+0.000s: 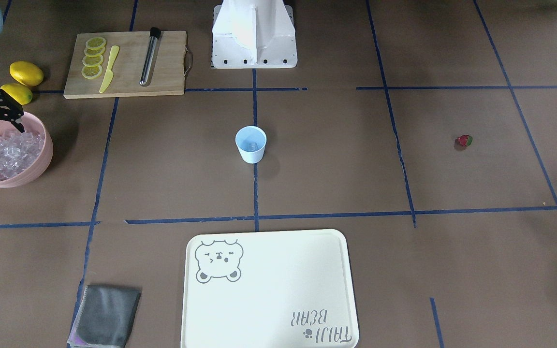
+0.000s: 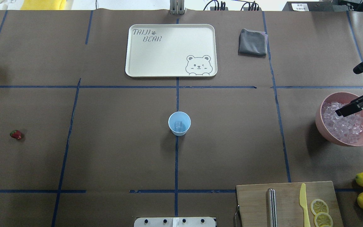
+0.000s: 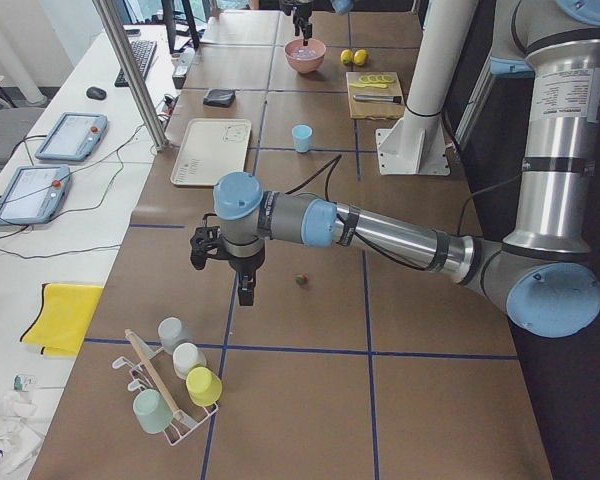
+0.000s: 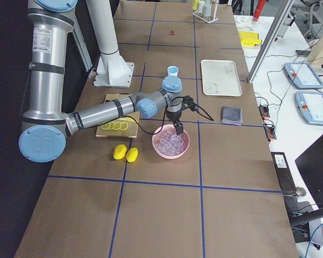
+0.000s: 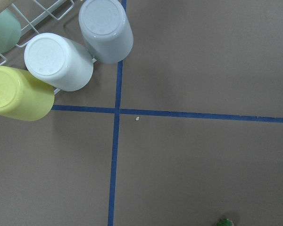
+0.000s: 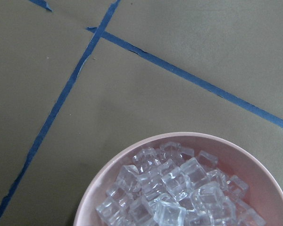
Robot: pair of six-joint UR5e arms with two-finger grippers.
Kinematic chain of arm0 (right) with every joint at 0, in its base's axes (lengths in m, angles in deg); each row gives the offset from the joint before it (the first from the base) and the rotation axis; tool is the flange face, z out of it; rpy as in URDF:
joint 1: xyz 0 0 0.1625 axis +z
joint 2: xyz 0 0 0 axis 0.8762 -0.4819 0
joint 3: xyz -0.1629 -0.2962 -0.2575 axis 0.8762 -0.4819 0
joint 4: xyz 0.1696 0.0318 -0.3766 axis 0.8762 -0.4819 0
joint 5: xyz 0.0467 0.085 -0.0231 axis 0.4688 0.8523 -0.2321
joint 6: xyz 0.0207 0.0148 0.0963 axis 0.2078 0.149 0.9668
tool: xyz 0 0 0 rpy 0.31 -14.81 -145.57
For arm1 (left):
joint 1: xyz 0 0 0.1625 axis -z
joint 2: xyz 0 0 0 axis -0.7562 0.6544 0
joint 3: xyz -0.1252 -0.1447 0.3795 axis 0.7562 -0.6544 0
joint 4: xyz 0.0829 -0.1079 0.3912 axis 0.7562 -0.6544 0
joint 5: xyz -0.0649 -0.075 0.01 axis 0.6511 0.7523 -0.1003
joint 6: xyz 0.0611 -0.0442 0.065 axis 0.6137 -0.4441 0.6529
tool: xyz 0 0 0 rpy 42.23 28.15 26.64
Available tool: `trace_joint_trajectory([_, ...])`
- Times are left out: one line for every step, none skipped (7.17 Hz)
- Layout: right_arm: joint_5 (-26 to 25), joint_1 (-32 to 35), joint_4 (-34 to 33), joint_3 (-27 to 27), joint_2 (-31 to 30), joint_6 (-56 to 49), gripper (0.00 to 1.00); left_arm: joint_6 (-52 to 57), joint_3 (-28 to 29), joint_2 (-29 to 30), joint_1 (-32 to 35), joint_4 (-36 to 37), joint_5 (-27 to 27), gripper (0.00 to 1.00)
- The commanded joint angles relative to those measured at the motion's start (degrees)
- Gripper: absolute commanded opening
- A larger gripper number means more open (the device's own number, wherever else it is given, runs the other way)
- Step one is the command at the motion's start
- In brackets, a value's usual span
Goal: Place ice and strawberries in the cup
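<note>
Extras, overhead view.
Cream bear-print tray point(image 2: 169, 50) 12 o'c; grey folded cloth point(image 2: 252, 42) 1; pink plastic bowl point(image 2: 320, 122) 3; wooden chopping board point(image 2: 254, 205) 5.

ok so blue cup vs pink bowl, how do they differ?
Size: the cup is far smaller than the pink bowl. Contents: the bowl is heaped with ice; the cup holds only a cube or so. Place: the cup stands alone mid-table; the bowl sits under the open right pincer. Both are upright and open-topped.
</note>
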Motion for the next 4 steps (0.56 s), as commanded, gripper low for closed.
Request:
trace_joint_trajectory([0.1, -0.1, 0.8, -2.5, -0.1, 0.3, 0.99, 0.0, -0.1, 0.0, 0.0, 0.0, 0.0, 1.0])
trace_joint_trajectory([0.1, -0.1, 0.8, -3.8, 0.1, 0.2, 0.99, 0.0, -0.3, 0.0, 0.0, 0.0, 0.0, 1.0])
trace_joint_trajectory([0.1, -0.1, 0.8, -4.7, 0.6, 0.2, 0.98, 0.0, -0.4, 0.0, 0.1, 0.0, 0.0, 1.0])
trace_joint_trajectory([0.0, -0.2, 0.8, -5.3, 0.7, 0.3, 0.97, -0.1, -0.4, 0.0, 0.0, 0.0, 0.0, 1.0])
